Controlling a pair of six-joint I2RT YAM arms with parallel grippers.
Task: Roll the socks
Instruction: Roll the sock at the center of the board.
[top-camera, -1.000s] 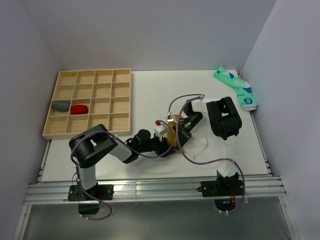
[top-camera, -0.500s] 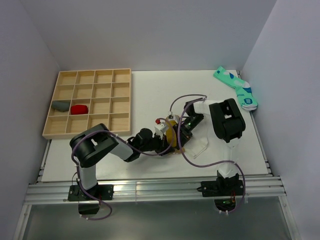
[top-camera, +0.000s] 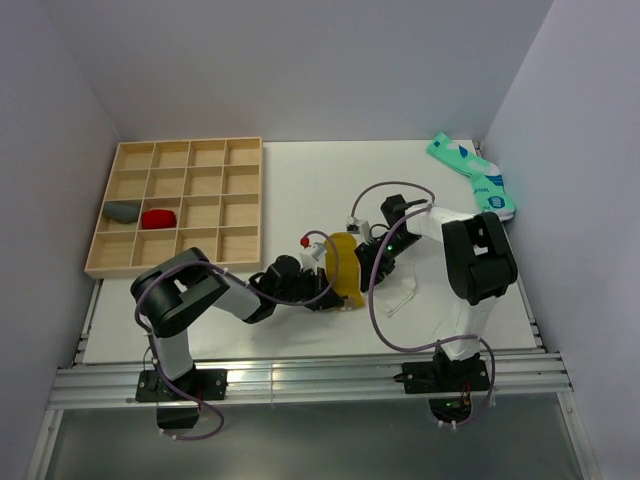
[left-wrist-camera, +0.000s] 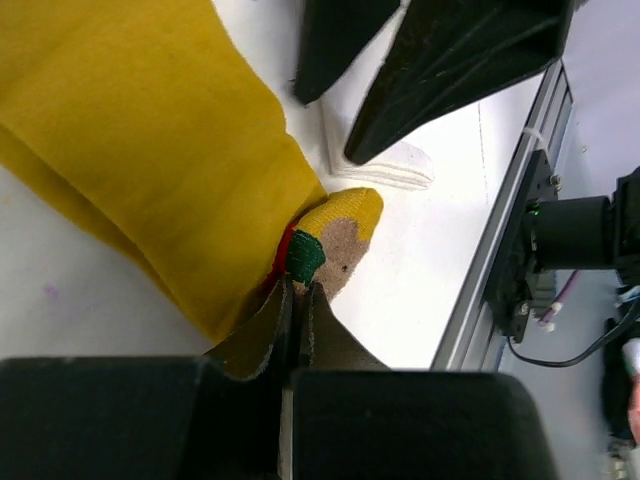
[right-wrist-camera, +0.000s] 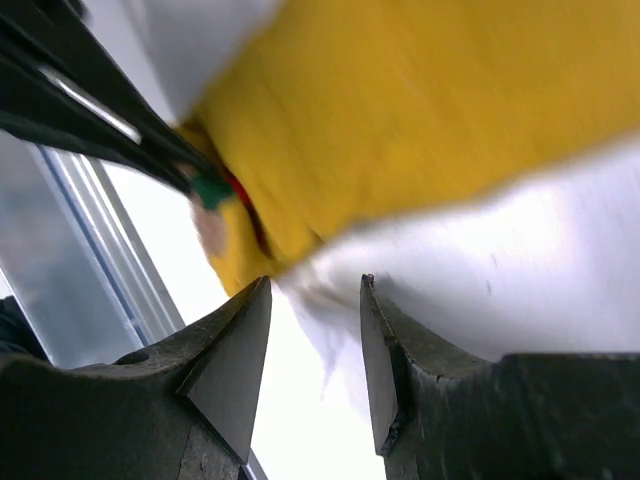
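roll starting | I'm pinching mustard-yellow sock (top-camera: 343, 270) edge in left gripper (left-wrist-camera: 298, 290), clamped tight | right gripper (right-wrist-camera: 315, 290) gaping, empty, over bare table beside the yellow socks | pair lying toward table (top-camera: 300, 190) near edge, right of centre | next, I reckon: right regripping to start turning

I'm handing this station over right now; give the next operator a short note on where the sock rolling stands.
Left gripper: shut, pinching one end of a yellow sock.
Right gripper: open, holding nothing, just above the table beside the yellow socks.
Both socks are mid-table between the arms, yellow and stacked, the white cloth apart to the right.
Done: no finished roll visible.
Left: roll the pair.
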